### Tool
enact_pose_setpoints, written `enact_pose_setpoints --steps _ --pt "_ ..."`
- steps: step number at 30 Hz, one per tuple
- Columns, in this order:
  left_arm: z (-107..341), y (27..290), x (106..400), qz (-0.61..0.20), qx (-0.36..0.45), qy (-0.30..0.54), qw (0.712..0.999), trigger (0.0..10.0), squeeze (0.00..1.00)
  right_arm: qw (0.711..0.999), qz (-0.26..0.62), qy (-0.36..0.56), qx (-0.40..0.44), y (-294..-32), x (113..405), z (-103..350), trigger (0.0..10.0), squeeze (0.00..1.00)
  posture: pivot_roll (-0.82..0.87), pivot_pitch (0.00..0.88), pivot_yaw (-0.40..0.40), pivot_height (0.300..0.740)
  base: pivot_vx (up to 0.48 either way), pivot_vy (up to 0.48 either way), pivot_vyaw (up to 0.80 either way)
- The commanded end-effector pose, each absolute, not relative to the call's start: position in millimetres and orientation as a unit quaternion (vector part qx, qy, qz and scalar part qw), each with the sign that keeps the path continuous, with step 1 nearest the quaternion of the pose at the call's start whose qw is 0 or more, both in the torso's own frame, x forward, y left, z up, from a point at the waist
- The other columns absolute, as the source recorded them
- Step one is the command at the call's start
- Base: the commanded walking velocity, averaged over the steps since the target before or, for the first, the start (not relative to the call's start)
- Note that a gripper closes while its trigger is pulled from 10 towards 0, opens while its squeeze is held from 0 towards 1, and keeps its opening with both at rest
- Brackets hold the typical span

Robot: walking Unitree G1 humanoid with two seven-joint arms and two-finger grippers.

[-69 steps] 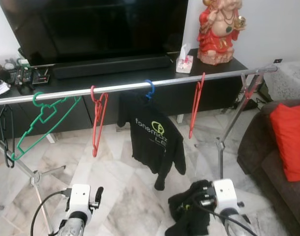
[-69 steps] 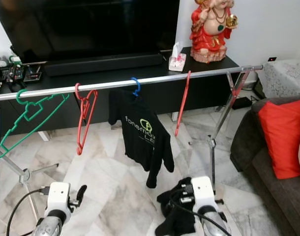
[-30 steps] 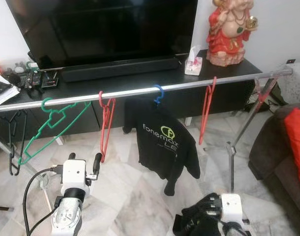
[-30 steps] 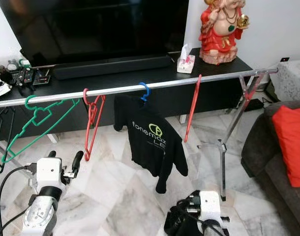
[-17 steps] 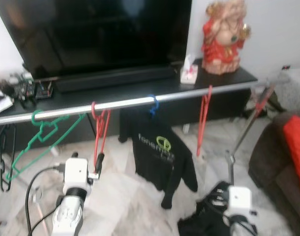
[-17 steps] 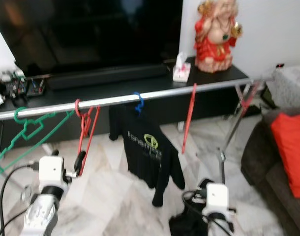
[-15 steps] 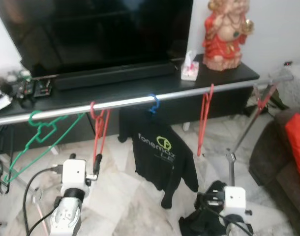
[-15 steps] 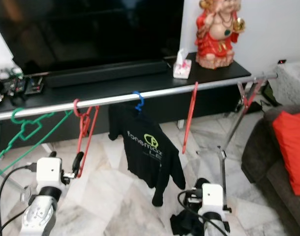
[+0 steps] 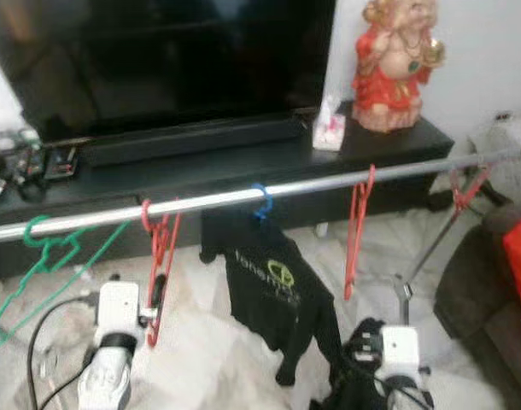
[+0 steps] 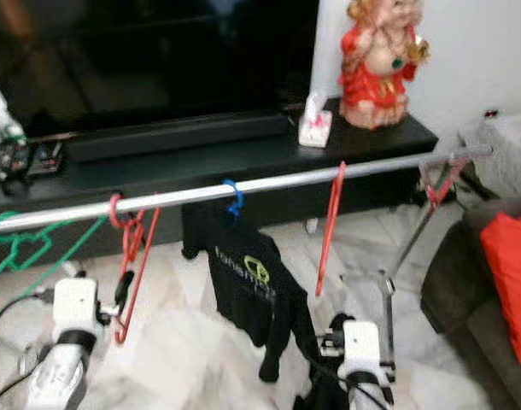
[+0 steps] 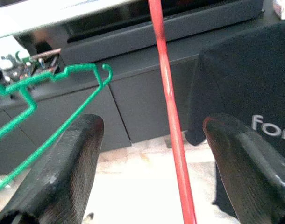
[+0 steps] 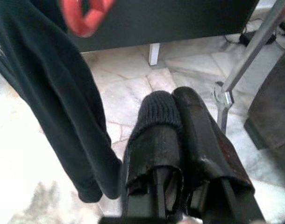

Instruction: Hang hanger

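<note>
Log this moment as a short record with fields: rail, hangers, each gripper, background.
rail: silver metal clothes rail
hangers: green plastic hanger, red plastic hanger, blue-hooked hanger carrying black printed T-shirt, second red hanger
left gripper: open, fingers either side of the red plastic hanger
right gripper: shut on dark cloth
background: black television, red-robed figurine

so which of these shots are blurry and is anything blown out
Both eye views are soft with motion blur, the shirt print hardly legible. Left wrist view: the red hanger is fairly crisp, the upper corner washed out white. Right wrist view: the floor glares white beside the shirt.
</note>
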State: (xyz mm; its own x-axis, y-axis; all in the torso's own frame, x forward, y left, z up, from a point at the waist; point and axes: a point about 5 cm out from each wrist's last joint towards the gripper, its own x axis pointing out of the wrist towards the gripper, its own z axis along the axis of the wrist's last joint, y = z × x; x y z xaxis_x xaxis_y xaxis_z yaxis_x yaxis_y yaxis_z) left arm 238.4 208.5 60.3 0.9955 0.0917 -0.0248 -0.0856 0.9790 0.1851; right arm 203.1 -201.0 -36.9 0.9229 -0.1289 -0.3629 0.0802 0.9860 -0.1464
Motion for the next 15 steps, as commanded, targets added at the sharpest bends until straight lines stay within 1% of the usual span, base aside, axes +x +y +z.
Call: enact_pose_setpoints --steps 1,7,14,15 --pt "60 206 238 0.044 0.087 0.019 0.995 10.0 0.00 0.979 -0.062 0.184 -0.067 -208 204 -34 10.0 0.00 -0.11 0.000 0.038 0.740 0.277 0.000 0.00" --pt "58 218 237 0.070 0.077 0.035 0.994 10.0 0.00 0.979 -0.053 0.187 -0.067 -205 204 -35 10.0 0.00 -0.11 0.000 0.030 0.740 0.273 0.000 0.00" --pt "55 225 241 0.081 0.064 0.056 0.993 10.0 0.00 0.979 -0.049 0.188 -0.066 -203 204 -36 10.0 0.00 -0.11 0.000 0.029 0.740 0.000 0.000 0.00" --pt "51 227 240 0.087 0.057 0.074 0.992 10.0 0.00 0.978 -0.048 0.190 -0.066 -203 204 -36 10.0 0.00 -0.10 0.000 0.027 0.740 0.000 0.000 0.00"
